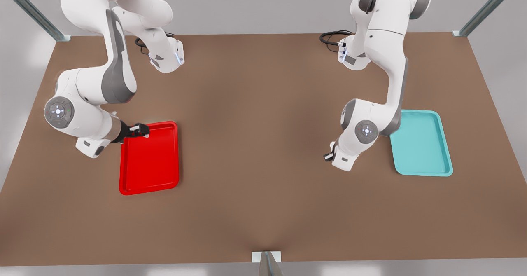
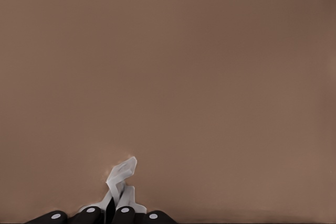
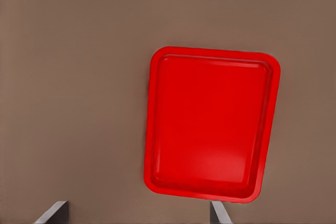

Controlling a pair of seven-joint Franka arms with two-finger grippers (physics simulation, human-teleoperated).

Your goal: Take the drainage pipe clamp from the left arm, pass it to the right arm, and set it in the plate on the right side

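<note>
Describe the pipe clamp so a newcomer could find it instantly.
On the brown table, beside the teal tray at the front view's right, the left end effector hangs over bare tabletop. Pinched in it is the clamp, a thin white curved strip; the right end effector, by the red tray, is open and empty.

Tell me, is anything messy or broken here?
Nothing is spilled or broken. One odd thing: the right gripper hangs over the red plate with open jaws, but the drainage pipe clamp sits pinched in the left gripper, far off above the table.
</note>
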